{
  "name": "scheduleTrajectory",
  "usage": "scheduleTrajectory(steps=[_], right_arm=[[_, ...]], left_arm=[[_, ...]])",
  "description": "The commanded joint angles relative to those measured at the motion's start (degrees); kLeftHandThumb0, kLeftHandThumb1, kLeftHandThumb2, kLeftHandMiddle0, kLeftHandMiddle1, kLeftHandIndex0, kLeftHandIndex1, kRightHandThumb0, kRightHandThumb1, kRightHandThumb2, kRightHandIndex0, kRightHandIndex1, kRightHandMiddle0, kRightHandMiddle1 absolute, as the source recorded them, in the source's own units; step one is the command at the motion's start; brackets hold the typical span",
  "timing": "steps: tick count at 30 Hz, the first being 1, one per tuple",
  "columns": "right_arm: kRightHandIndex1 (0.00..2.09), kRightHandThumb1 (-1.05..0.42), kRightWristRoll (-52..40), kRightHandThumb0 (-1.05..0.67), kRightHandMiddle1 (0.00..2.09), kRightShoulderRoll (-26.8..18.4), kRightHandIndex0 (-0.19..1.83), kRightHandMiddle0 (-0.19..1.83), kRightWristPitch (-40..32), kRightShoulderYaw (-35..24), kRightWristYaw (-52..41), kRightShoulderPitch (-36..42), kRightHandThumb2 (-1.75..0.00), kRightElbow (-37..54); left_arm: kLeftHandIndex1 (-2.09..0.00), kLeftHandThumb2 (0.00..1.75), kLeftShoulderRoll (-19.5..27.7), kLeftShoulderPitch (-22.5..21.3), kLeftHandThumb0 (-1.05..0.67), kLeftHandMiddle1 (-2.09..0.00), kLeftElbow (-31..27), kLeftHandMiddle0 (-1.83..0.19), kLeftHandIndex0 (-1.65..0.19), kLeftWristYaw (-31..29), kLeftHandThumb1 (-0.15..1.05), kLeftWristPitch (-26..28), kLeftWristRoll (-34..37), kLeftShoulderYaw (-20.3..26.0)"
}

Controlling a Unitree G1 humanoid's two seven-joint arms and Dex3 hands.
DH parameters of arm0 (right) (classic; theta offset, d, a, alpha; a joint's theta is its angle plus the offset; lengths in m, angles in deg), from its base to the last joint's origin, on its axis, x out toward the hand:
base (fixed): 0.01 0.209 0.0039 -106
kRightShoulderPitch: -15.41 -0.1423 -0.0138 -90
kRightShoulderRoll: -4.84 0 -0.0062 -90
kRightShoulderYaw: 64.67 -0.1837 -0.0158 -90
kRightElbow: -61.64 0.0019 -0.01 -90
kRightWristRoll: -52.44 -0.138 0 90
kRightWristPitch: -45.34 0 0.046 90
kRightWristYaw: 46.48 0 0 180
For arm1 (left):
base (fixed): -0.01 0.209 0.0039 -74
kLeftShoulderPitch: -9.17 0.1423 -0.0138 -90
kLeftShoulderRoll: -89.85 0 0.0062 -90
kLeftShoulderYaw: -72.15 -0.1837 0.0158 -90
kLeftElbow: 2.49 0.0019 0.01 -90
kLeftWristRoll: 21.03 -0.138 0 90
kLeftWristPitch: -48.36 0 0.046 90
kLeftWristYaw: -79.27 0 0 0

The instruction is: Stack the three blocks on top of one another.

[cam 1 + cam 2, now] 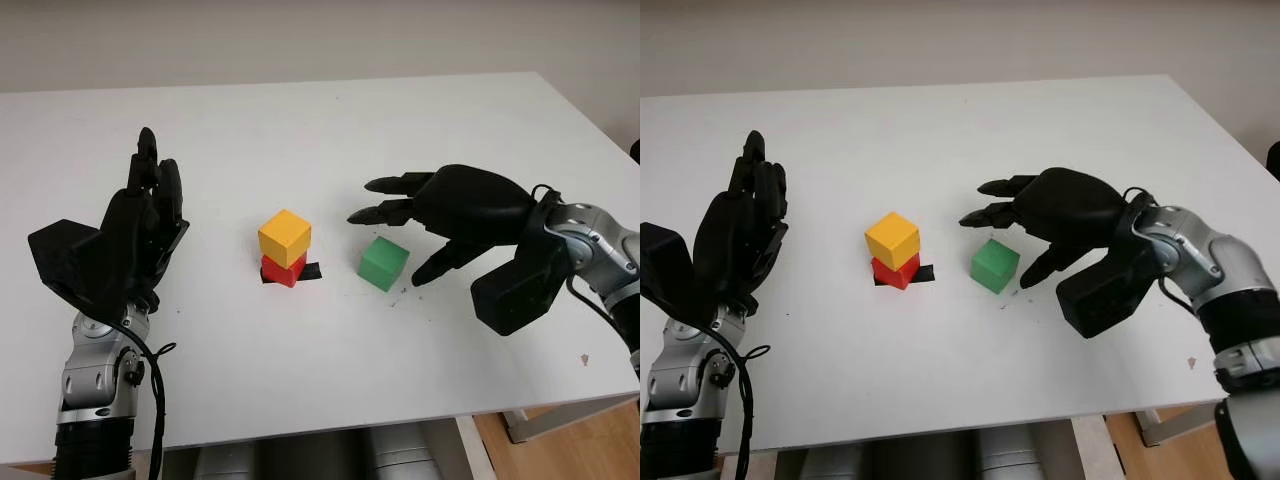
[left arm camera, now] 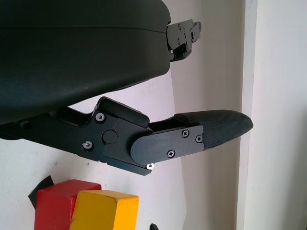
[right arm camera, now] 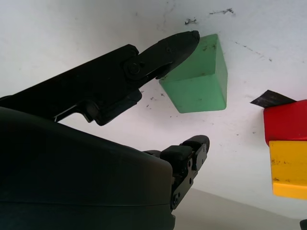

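Note:
A yellow block [image 1: 285, 237] sits on a red block [image 1: 283, 269], which stands on a black tape mark in the middle of the white table [image 1: 300, 130]. To their right the green block [image 1: 384, 263] lies on the table by itself. My right hand [image 1: 410, 235] hovers just over the green block, open, with fingers beyond it and the thumb [image 3: 163, 52] close beside its near right side. The green block [image 3: 196, 81] is not gripped. My left hand [image 1: 150, 200] is held up, open, left of the stack.
The table's front edge runs close below both arms and its right edge falls off beyond my right forearm [image 1: 590, 250]. Small dark marks dot the table by the green block.

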Motion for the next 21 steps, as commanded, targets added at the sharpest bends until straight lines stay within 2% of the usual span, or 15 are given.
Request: scheduleTrajectory(steps=[1,8,21], right_arm=[[0.08,-0.86,-0.1,-0.63,0.15,0.6,0.30,0.50,0.3,0.3,1.5,0.0,-0.06,-0.9],[0.07,-0.87,0.5,-0.64,0.16,0.9,0.30,0.51,-0.3,1.8,2.8,0.0,-0.06,-2.3],[0.06,-0.90,2.4,-0.49,0.25,0.6,0.30,0.59,-1.3,3.6,3.7,0.1,-0.06,-2.5]], left_arm=[[0.00,0.63,0.7,-0.5,-0.81,0.00,-0.6,0.19,0.19,-0.5,1.05,-0.4,0.0,-0.3],[0.00,0.65,1.0,0.4,-0.83,0.00,-1.2,0.19,0.19,-0.8,1.05,-0.1,-0.5,-0.8],[0.00,0.65,0.7,0.2,-0.83,0.00,-1.3,0.19,0.19,-0.4,1.05,-0.5,-0.7,-1.3]])
